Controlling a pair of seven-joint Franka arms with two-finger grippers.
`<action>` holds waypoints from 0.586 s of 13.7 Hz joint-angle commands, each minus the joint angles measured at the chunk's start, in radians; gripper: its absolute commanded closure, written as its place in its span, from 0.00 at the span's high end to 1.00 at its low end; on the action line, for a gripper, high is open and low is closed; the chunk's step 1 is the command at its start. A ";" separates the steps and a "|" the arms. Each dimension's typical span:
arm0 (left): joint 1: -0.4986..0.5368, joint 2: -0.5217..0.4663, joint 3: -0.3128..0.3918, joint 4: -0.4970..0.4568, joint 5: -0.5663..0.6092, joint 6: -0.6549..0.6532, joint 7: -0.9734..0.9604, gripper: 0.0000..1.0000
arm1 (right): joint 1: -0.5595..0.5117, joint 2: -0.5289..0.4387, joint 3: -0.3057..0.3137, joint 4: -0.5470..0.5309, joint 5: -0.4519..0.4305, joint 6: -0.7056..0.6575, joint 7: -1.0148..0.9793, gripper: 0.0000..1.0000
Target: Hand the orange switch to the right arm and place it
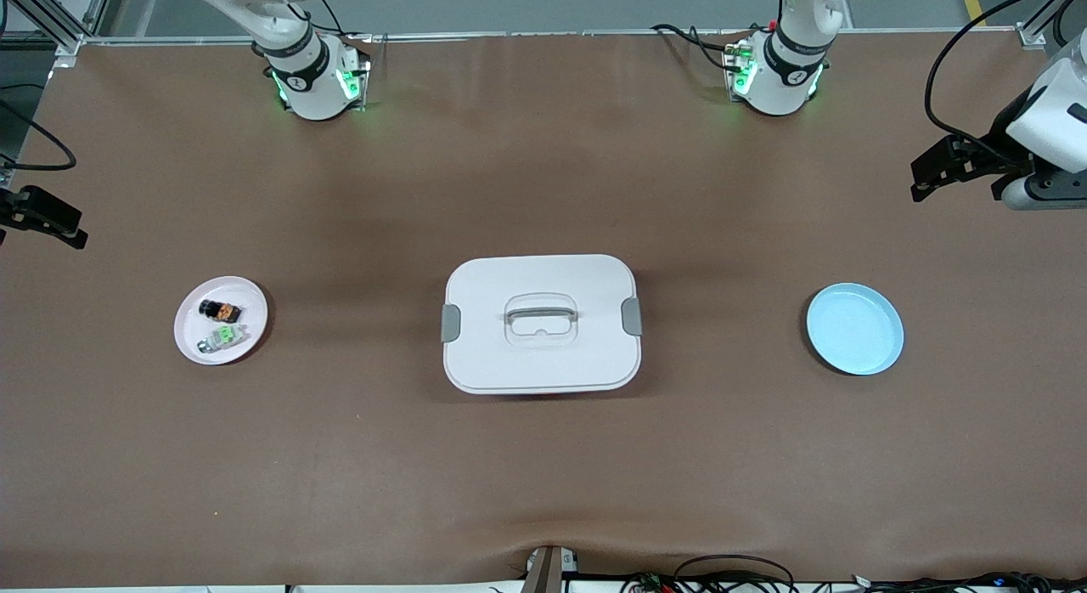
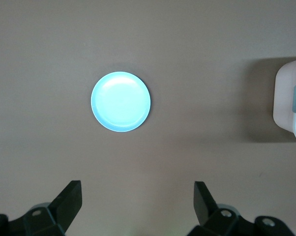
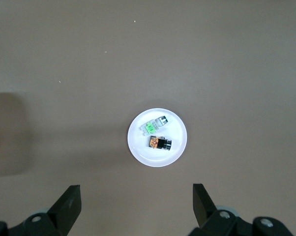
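Observation:
The orange switch (image 1: 219, 309), a tiny black block with an orange centre, lies on a small white plate (image 1: 192, 331) toward the right arm's end of the table. It also shows in the right wrist view (image 3: 159, 143) on that plate (image 3: 144, 152). My right gripper (image 1: 72, 232) hangs open and empty high over that end of the table, its jaws (image 3: 136, 199) wide apart. My left gripper (image 1: 924, 181) hangs open and empty high over the left arm's end, also seen in its wrist view (image 2: 138, 196).
A clear part with a green centre (image 1: 225, 336) lies beside the orange switch on the same plate. A white lidded box (image 1: 542, 323) with a handle stands mid-table. An empty light-blue plate (image 1: 854, 329) lies toward the left arm's end and shows in the left wrist view (image 2: 120, 102).

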 commanded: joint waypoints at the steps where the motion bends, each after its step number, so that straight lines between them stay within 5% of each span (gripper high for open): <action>1: 0.005 -0.005 -0.003 0.004 -0.005 -0.004 0.019 1.00 | -0.009 0.003 0.004 -0.007 0.038 0.000 0.063 1.00; 8: 0.005 -0.007 -0.003 0.006 -0.003 -0.006 0.019 1.00 | -0.039 -0.150 0.002 -0.234 0.085 0.124 0.063 1.00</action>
